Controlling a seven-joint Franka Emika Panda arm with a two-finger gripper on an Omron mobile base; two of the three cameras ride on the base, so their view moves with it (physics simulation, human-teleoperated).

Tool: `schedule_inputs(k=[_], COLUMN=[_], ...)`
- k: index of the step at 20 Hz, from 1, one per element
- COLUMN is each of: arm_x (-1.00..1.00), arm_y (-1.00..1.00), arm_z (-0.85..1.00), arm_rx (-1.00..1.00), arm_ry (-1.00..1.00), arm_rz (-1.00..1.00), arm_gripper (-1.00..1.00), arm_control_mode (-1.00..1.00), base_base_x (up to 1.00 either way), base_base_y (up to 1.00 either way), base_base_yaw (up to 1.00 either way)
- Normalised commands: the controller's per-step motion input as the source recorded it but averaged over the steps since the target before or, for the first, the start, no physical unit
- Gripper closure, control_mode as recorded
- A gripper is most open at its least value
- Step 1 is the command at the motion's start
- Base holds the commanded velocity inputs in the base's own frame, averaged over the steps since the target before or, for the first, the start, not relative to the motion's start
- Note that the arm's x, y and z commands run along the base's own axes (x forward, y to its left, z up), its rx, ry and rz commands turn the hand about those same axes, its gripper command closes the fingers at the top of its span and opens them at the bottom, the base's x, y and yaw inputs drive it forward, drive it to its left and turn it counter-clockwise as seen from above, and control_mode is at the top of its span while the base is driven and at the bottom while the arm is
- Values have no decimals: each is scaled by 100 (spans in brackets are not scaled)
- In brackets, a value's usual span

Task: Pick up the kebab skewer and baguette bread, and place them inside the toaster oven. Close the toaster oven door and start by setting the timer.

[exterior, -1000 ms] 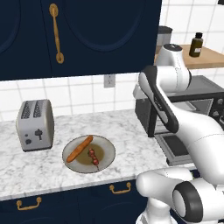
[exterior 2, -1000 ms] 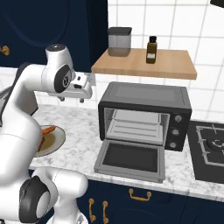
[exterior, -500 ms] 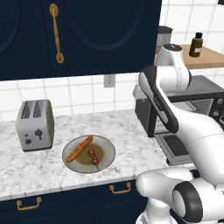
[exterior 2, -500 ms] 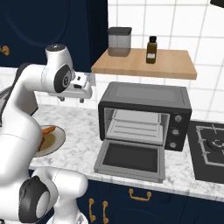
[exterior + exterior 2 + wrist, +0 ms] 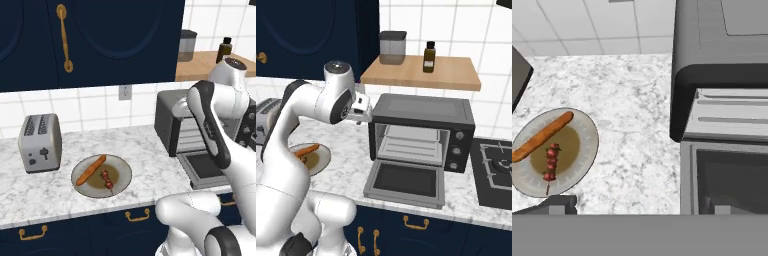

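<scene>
My pincer (image 5: 634, 202) spread, empty, high above desk (image 5: 632, 100); plate (image 5: 587, 131) with baguette (image 5: 542, 136), skewer (image 5: 551, 162) below-left; oven (image 5: 722, 60) door (image 5: 727, 175) open right.

Baguette bread (image 5: 91, 169): orange-brown. Kebab skewer (image 5: 106, 179): dark red chunks. Plate (image 5: 122, 170), lower centre: grey rim, olive-brown middle. Counter (image 5: 145, 150): white marble, grey veining. Toaster oven (image 5: 421, 131): dark grey. Toaster (image 5: 39, 143), left: silver. Cabinets (image 5: 120, 40), top: navy, brass handles.

A silver toaster (image 5: 39, 142) stands left of the plate (image 5: 125, 172) on the marble counter (image 5: 150, 150).
</scene>
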Motion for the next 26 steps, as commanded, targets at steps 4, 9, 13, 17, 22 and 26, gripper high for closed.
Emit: schedule_inputs(k=[4,9,13,17,22,26], arm_x=[-40,3,15,25,42,49], arm_y=[-46,-40,-69,-56,-62,-36], arm_z=[-62,-34,-10,-14,-16,-33], arm_rx=[4,0,2,1,5,9], arm_ry=[-45,-49,-35,-18,-21,-7], arm_rz=[23,29,21,0,0,0], arm_gripper=[-100,-100,-100,-100,-100,-100], arm_control_mode=[-100,-100,-100,-100,-100,-100], base_base_x=[0,0,0,0,0,0], base_base_y=[0,0,0,0,0,0], base_base_yaw=[0,0,0,0,0,0])
